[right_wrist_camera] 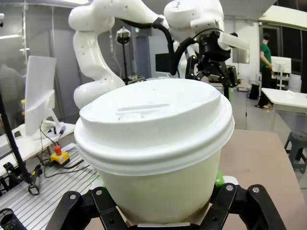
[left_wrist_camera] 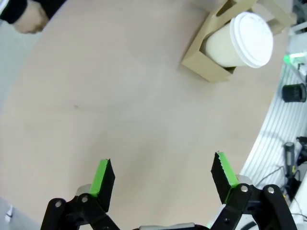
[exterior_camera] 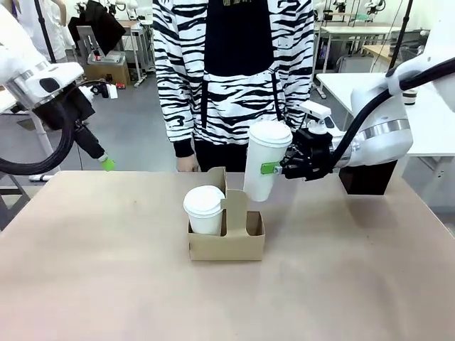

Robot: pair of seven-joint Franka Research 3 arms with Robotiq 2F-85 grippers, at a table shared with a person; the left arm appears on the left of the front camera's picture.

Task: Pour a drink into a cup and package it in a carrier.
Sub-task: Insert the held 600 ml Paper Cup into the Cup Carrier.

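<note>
The brown cardboard carrier (exterior_camera: 226, 240) stands mid-table with a lidded white cup (exterior_camera: 204, 209) in its left hole. My right gripper (exterior_camera: 267, 169) is shut on a second lidded cup (exterior_camera: 264, 162), tilted slightly and hanging just above the carrier's right hole. In the right wrist view this cup (right_wrist_camera: 154, 143) sits between the fingers (right_wrist_camera: 229, 191). My left gripper (left_wrist_camera: 163, 175) is open and holds nothing, raised at the far left of the table (exterior_camera: 107, 163). From there it looks down on the carrier (left_wrist_camera: 204, 57) and the seated cup (left_wrist_camera: 243, 38). The drink is out of view; lids cover both cups.
A person in a zebra-striped top (exterior_camera: 231, 64) stands at the far edge, one hand (exterior_camera: 188, 163) near the table edge behind the carrier. The same hand (left_wrist_camera: 28, 19) appears in the left wrist view. Bare tabletop (exterior_camera: 106, 270) surrounds the carrier.
</note>
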